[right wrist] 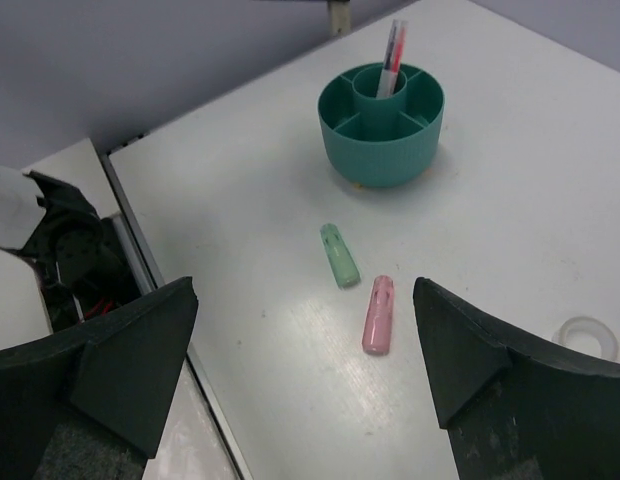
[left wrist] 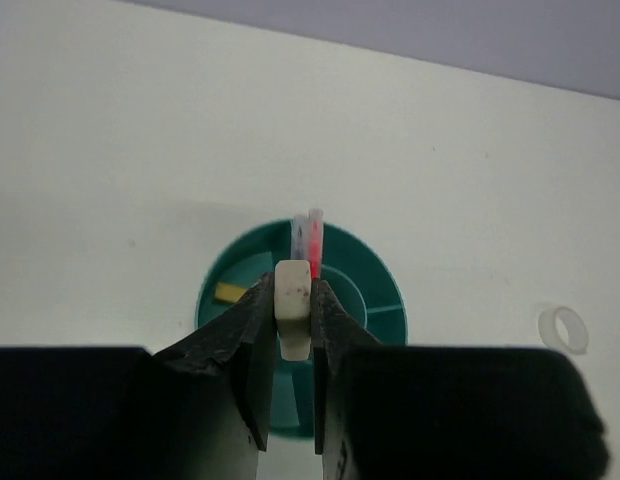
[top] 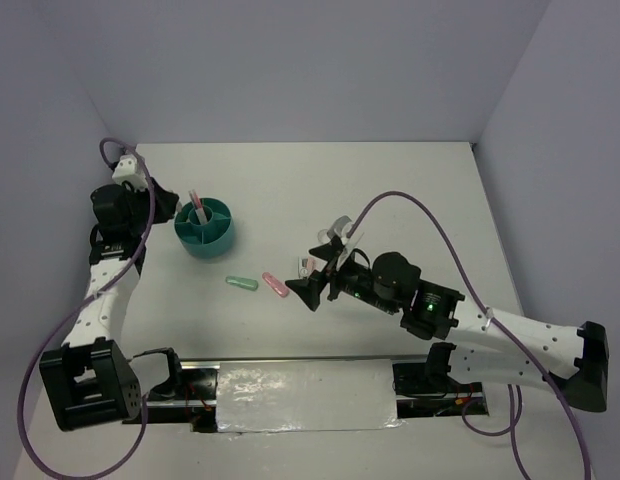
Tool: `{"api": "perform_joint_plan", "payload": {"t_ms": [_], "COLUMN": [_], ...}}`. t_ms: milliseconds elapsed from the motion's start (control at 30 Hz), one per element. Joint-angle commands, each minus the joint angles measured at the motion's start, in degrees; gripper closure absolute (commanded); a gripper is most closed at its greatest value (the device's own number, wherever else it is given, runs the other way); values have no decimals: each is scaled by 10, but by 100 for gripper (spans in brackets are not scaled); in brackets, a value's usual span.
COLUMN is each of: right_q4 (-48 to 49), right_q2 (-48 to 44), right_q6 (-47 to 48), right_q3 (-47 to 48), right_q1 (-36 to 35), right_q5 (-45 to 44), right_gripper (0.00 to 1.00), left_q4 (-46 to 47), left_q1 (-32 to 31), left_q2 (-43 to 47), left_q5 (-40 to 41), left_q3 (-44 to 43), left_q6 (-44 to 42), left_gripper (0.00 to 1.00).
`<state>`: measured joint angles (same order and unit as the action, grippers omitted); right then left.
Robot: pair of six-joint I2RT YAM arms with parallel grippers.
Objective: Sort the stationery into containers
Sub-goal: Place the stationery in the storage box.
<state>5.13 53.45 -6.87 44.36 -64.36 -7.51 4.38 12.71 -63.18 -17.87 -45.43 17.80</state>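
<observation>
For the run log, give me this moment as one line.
left gripper shut on pale block over teal cup | right gripper open, near pink eraser | pen standing in cup

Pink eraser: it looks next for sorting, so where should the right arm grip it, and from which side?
Probably its middle, from straight above, the right fingers closing across the narrow width. The pink eraser lies flat on the table, long and round-ended, with the green eraser apart from it, so both long sides are free.
</observation>
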Motion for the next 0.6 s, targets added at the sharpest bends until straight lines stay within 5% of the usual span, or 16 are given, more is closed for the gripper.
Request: {"api": "perform_joint_plan", "payload": {"t_ms": [0,567], "right_q4": [4,16], "right_q2": [-31,-70], "right_q6": [18,25], "right_q3": [-36,-71], "right_q1": [-1,-1], "right_q5": [16,57], "right_gripper": [5,5], "left_q4": [130,269], "left_q1": [0,6], "left_q2": [-32,-160], "left_q5": [-8,-41], "left_q3": [-28,10], "left_q6": [-58,-50], "left_gripper": [100,96]}}
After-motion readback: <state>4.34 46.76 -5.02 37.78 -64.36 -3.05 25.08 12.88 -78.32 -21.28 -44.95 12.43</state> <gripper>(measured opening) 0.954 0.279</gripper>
